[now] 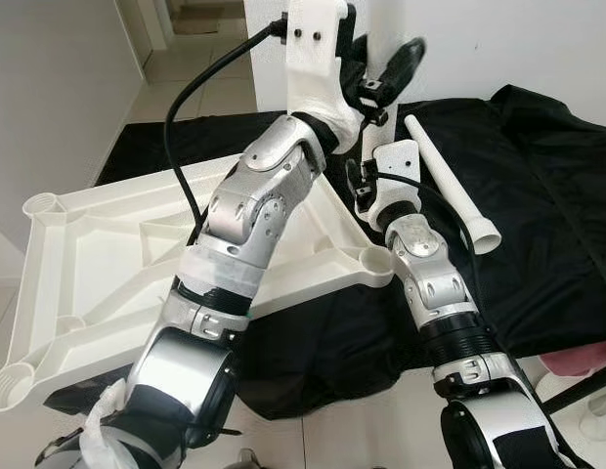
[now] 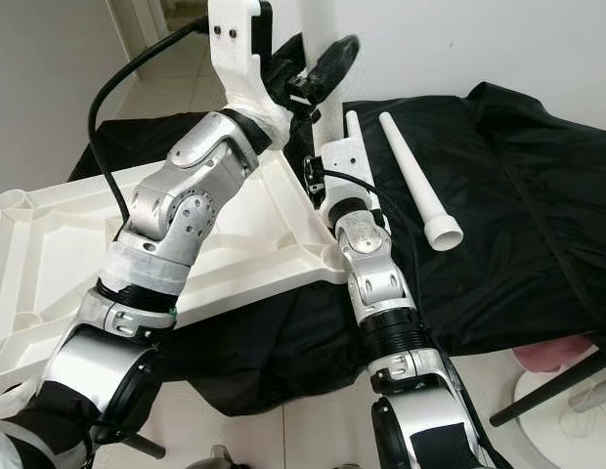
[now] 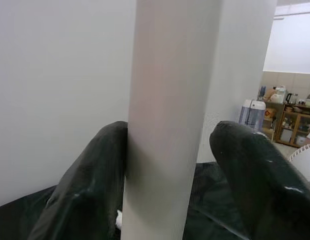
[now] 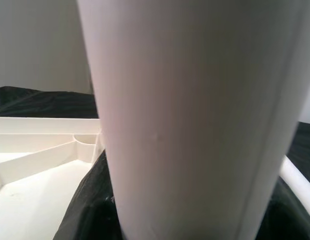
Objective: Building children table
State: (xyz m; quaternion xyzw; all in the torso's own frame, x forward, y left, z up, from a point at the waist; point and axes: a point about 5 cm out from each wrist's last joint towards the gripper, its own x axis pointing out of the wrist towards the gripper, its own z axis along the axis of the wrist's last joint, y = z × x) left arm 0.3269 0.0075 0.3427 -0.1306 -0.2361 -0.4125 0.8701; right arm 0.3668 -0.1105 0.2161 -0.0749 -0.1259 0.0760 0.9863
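Your left pincer [image 1: 386, 73] is reaching up around an upright white leg [image 3: 170, 115], one finger [image 3: 90, 180] touching it, the other standing apart, so it is not clamping. Your right pincer [image 1: 354, 181] is mostly hiding behind its wrist; I cannot tell its state. The tabletop [image 1: 98, 264] is lying upside down on the black cloth [image 1: 538, 195], a spare leg [image 1: 450, 186] beside it.

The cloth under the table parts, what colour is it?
Plain black cloth, no pattern; it shows best in the right eye view.
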